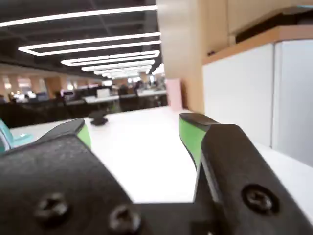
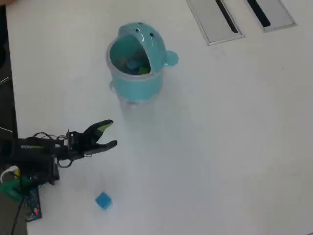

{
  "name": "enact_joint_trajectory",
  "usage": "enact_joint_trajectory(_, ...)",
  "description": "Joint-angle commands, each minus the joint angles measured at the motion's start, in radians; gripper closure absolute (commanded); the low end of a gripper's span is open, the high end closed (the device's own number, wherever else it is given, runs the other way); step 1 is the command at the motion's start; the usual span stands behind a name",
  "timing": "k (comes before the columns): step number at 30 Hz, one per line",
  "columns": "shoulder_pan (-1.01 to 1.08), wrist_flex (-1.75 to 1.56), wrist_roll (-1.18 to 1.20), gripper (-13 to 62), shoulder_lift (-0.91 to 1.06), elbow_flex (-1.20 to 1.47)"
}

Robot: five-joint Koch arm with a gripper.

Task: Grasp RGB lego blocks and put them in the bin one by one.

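Overhead view: white table [image 2: 220,147], arm's black body at the lower left of the frame, gripper [image 2: 111,133] reaching toward the right. Its two jaws are spread apart, nothing between them; the upper jaw has a green pad, the lower looks dark. Gripper sits over bare table, in the left-middle of the frame.

Teal whale-shaped bin [image 2: 137,81] stands in the upper centre-left of the frame, well apart from the gripper. Lid [image 2: 149,41] is tipped back toward the top of the frame, two dark eyes showing, small knob [image 2: 171,58] sticking out on the right side. Inside the open bin there is something yellow-green [image 2: 143,70] and something bluish next to it, too small to say more.

Blue block [image 2: 103,200] lies on the table at the bottom of the frame, left of centre, below the gripper and not touching it. Red block not seen in either view.

Two grey slotted panels [image 2: 215,19] sit in the table surface at the top right of the frame.

Wrist view: gripper [image 1: 134,132] fills the bottom, both green-lined jaws [image 1: 190,137] wide apart with only white table [image 1: 142,161] between them. A sliver of teal [image 1: 6,134] at the left edge, presumably the bin. White cabinet [image 1: 244,93] at right, blurred office with ceiling light strips behind.
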Motion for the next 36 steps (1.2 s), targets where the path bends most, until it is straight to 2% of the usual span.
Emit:
enact_joint_trajectory(1,0.020,-0.041,0.015,16.5,0.014,-0.023)
enact_joint_trajectory(11,0.114,0.029,-0.043,17.1,0.034,0.026)
enact_joint_trajectory(19,0.187,0.460,-0.041,17.1,0.112,-0.072)
enact_joint_trajectory(26,0.195,0.583,-0.055,15.8,0.170,-0.124)
enact_joint_trajectory(36,0.356,0.833,-0.044,15.9,0.173,-0.253)
